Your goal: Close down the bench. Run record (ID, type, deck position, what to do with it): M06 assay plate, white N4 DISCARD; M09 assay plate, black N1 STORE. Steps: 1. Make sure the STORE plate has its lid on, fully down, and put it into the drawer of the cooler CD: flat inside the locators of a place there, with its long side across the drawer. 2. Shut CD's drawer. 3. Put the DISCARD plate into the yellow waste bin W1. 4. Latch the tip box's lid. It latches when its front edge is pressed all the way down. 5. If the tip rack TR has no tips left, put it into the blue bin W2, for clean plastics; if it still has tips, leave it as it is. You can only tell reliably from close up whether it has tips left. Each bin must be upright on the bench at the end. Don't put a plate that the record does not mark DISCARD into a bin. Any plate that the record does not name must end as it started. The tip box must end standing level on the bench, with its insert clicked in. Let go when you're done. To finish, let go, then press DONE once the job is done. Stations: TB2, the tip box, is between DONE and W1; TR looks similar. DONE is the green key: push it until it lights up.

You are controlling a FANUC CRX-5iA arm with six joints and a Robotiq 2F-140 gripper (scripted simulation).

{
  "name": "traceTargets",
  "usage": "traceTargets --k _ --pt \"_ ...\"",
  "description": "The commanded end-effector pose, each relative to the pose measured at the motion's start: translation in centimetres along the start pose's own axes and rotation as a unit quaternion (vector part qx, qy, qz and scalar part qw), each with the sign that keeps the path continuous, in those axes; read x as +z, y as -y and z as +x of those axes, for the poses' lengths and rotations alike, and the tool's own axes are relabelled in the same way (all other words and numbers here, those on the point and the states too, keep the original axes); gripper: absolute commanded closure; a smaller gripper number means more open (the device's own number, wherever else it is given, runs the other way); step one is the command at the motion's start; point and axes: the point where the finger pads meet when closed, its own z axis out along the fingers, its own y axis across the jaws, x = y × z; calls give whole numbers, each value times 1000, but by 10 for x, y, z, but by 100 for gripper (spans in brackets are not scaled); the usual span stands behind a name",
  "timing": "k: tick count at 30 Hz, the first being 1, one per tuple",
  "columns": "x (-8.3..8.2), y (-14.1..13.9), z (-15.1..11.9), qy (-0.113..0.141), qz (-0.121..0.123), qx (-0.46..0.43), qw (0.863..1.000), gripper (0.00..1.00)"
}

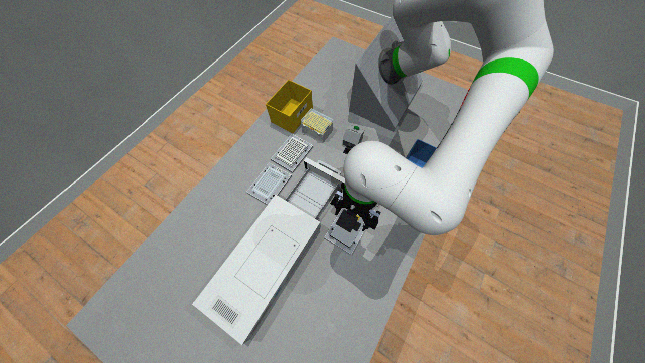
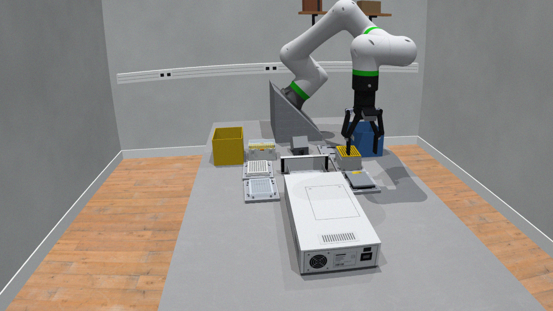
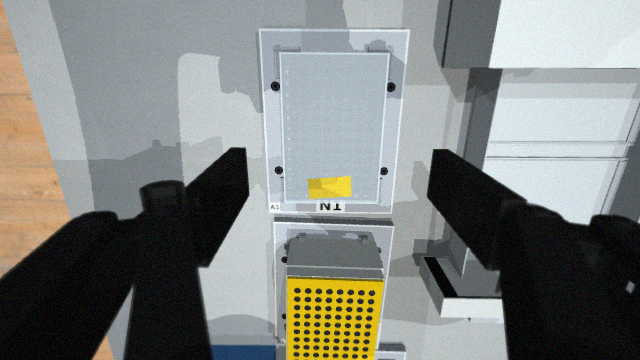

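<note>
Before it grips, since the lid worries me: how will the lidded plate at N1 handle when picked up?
The plate looks flat, rigid and probably light. Its lid may only rest on top, so a high grip could lift just the lid. The open gripper seems wide enough for its short sides.

The grey tabletop (image 2: 232,239) carries the white cooler (image 2: 332,216) at centre, a yellow bin (image 2: 227,146) upper left, a blue bin (image 2: 365,141) upper right.

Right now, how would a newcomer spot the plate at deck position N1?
Start at the long white cooler in the middle of the grey bench. Beside its open drawer, on the side toward the blue bin, three nests stand in a row. The N1 plate is the flat, lidded one with a yellow sticker; its neighbour is a taller rack with a yellow perforated top.
</note>
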Motion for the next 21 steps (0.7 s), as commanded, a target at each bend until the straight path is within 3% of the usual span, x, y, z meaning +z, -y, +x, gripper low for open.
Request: traceTargets --k 1,21 --pt "2 0 1 -1 0 0 1000 30" --pt "25 0 1 -1 0 0 1000 30"
